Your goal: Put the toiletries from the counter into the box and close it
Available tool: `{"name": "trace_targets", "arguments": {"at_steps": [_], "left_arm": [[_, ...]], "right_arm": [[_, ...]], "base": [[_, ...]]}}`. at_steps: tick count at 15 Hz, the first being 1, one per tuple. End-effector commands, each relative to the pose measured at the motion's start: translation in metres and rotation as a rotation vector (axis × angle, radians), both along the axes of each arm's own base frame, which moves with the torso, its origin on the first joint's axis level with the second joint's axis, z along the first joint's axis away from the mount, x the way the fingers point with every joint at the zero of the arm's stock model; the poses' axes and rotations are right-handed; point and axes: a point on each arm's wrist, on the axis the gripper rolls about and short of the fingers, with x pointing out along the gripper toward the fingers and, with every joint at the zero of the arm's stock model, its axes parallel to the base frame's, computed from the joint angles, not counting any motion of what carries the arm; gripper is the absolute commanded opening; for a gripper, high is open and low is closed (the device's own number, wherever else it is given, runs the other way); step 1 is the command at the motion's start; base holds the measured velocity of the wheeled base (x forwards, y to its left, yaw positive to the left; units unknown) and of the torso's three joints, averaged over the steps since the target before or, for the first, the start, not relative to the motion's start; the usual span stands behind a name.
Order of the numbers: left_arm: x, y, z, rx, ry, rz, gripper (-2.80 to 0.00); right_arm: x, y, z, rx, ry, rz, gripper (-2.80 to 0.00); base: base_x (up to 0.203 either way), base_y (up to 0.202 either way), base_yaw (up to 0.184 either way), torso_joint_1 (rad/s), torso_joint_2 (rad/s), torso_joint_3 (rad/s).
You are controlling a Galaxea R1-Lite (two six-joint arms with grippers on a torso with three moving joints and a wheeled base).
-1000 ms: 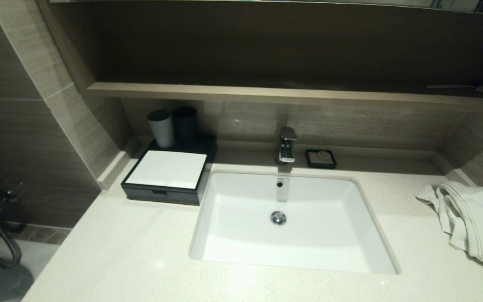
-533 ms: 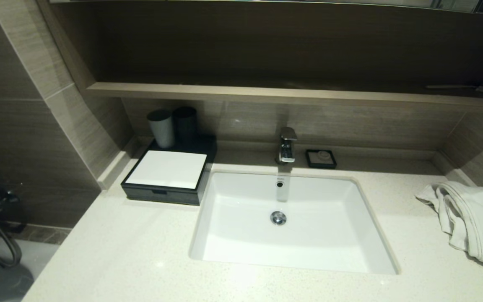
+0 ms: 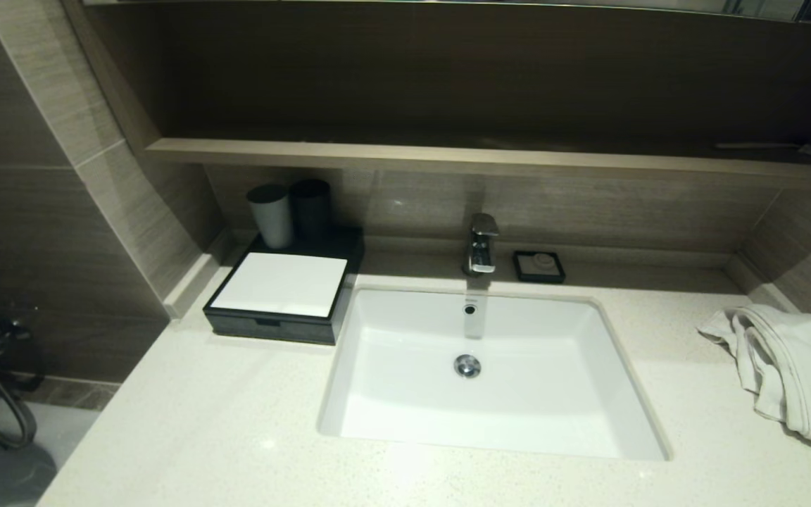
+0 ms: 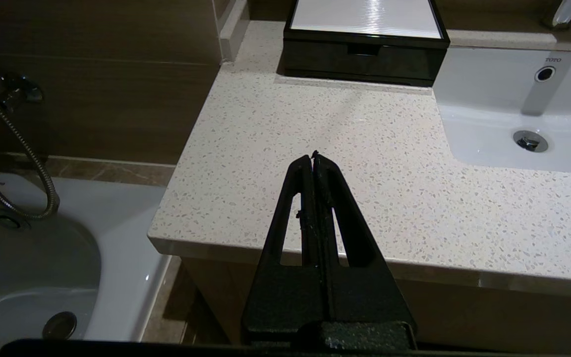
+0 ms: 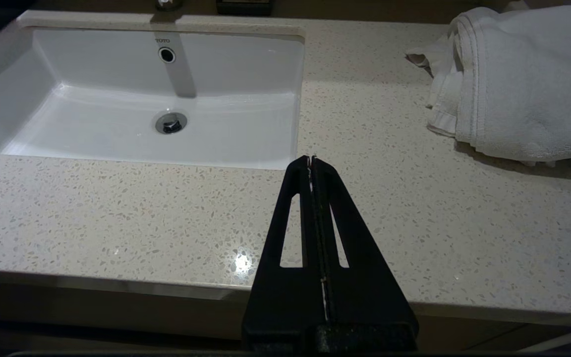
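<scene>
A black box (image 3: 275,325) with a white lid panel stands closed at the back left of the speckled counter (image 3: 201,422); it also shows in the left wrist view (image 4: 360,54). No loose toiletries show on the counter. My left gripper (image 4: 313,154) is shut and empty, held above the counter's front left edge, well short of the box. My right gripper (image 5: 311,158) is shut and empty, above the counter's front edge to the right of the sink. Neither gripper shows in the head view.
A white sink (image 3: 610,429) with a chrome tap (image 3: 481,243) fills the middle. A light grey cup and a dark cup (image 3: 272,215) stand behind the box. A small black soap dish (image 3: 538,266) sits by the tap. A crumpled white towel (image 3: 793,370) lies at the right. A bathtub (image 4: 117,277) lies left.
</scene>
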Motion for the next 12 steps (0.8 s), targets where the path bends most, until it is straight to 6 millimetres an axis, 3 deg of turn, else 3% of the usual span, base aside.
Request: {"name": "trace_targets", "arguments": {"at_steps": [1,12], "left_arm": [[0.0001,0.0,0.0001,0.0,0.001,-0.002,-2.8],[0.0001,0.0,0.0001,0.0,0.001,0.0,-2.8]], "right_arm": [[0.0001,0.0,0.0001,0.003,0.001,0.002,-2.8],[0.0,0.0,0.0,0.004,0.0,0.002,-2.8]], "base": [[0.0,0.0,0.0,0.0,0.0,0.0],[0.0,0.0,0.0,0.0,0.0,0.0]]}}
